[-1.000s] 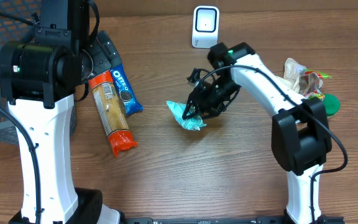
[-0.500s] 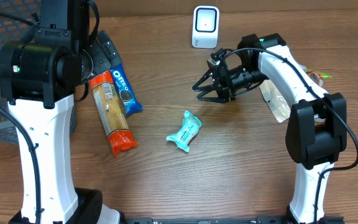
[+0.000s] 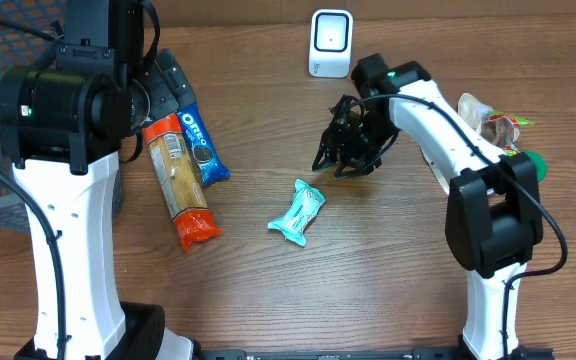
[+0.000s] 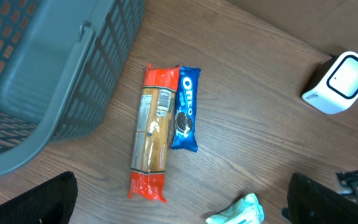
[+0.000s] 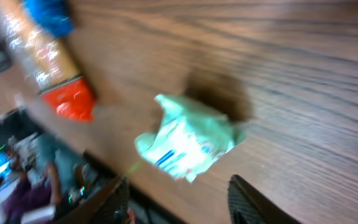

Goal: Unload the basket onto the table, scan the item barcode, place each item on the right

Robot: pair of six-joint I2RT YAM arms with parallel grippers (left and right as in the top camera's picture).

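Right gripper [image 3: 340, 163]: fingers apart, empty, at frame centre, up and right of the packet, not touching it.
Packet [image 3: 298, 212]: teal, flat on the table [image 3: 368, 280], just below centre.
Scanner [image 3: 330, 42]: white, top centre.
Left gripper [image 4: 185, 202]: fingers wide apart, empty, upper left.

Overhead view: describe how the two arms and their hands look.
The left arm and right arm have white, rounded link shells with bulky black joint housings, each carrying a small green light. Thin black cables loop along both. The right hand and left hand are black, with two dark fingers each.
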